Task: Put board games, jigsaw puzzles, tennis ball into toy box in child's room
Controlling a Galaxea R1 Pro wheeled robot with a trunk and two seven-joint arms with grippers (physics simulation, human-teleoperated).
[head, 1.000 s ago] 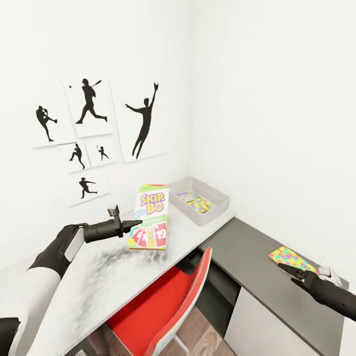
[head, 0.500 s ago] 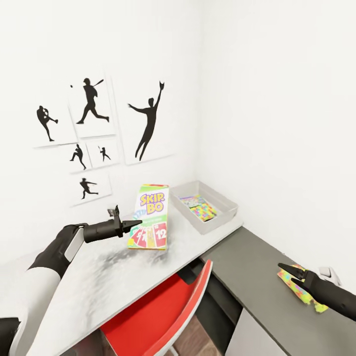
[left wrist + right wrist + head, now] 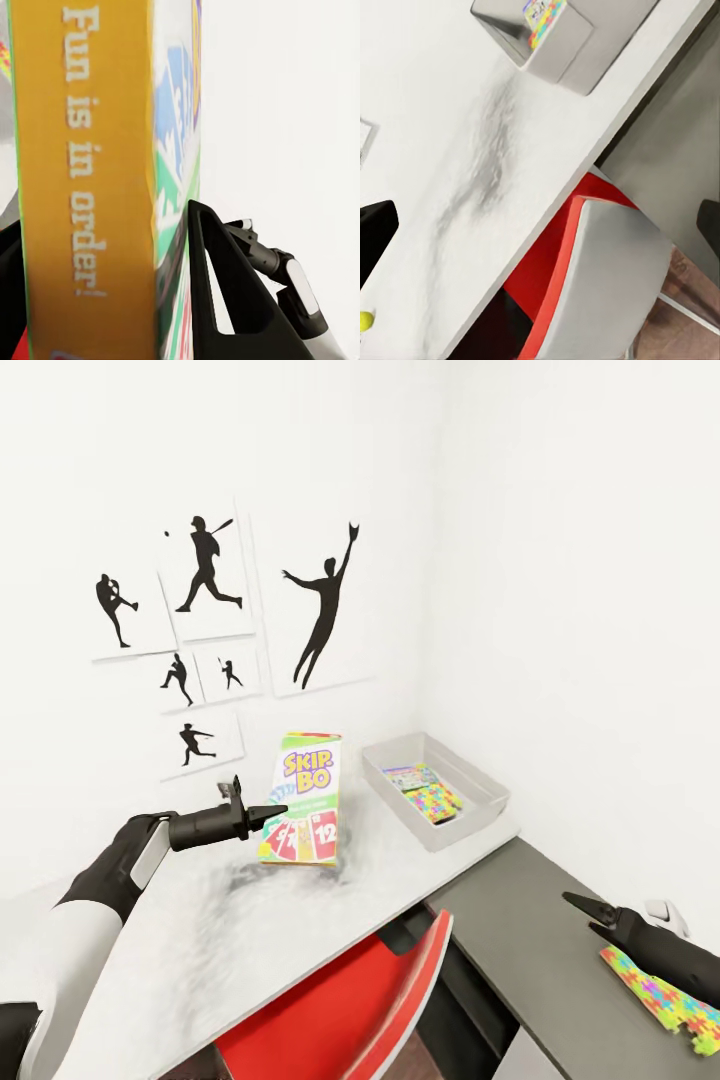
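Left gripper is clamping the SKIP-BO board game by its edge, holding the flat printed box tilted above the table; in the left wrist view one dark finger is pressing against the box's orange side panel. Right gripper is hanging parted and empty above the dark grey unit, near a jigsaw puzzle lying there. At far right the toy box is already holding the other puzzle square. Judged from this, the box should be carried rightward, levelled over the shallow grey tray, then released low. Glossy cardboard may slip. The tennis ball is resting on the mottled top.
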